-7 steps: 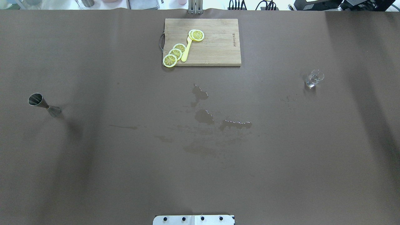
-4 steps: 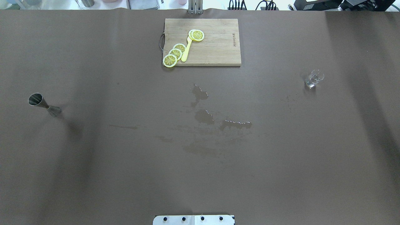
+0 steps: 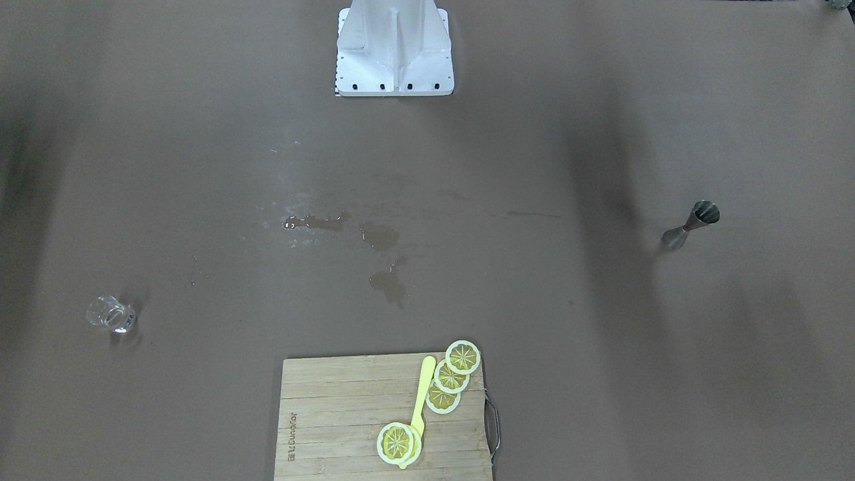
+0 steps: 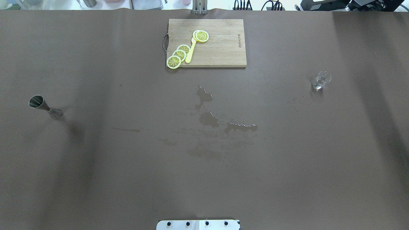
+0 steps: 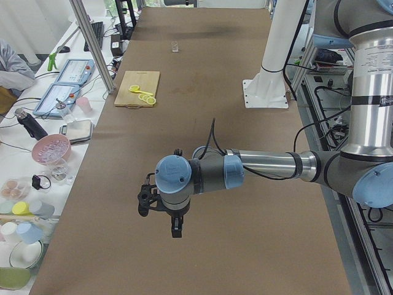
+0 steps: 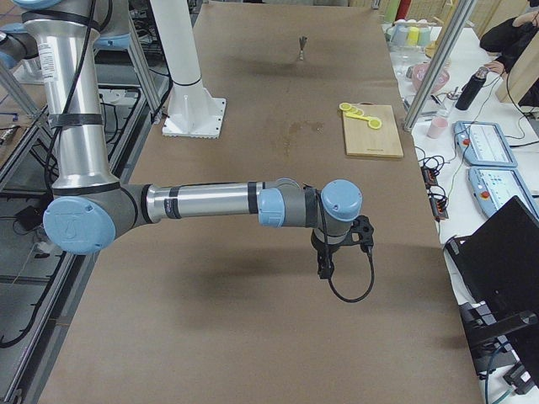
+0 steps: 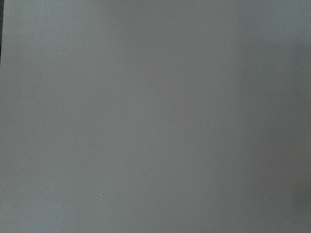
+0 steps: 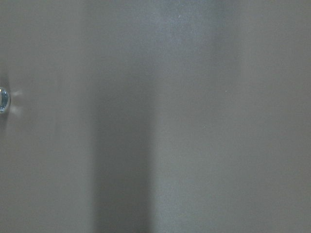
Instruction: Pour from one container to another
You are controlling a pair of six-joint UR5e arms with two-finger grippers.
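Left gripper (image 5: 175,228), right gripper (image 6: 324,268): opening cannot be told. Glass cup (image 4: 321,80) could be spilled when carried far to steel jigger (image 4: 44,107).

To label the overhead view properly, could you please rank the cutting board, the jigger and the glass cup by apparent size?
Largest: cutting board, by far.
Next: jigger, which spans more of the view.
Smallest: glass cup, by a modest margin.

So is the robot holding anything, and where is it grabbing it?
Nothing that shows. The glass cup and the jigger stand alone on the table; the left end effector and right end effector hang far from both.
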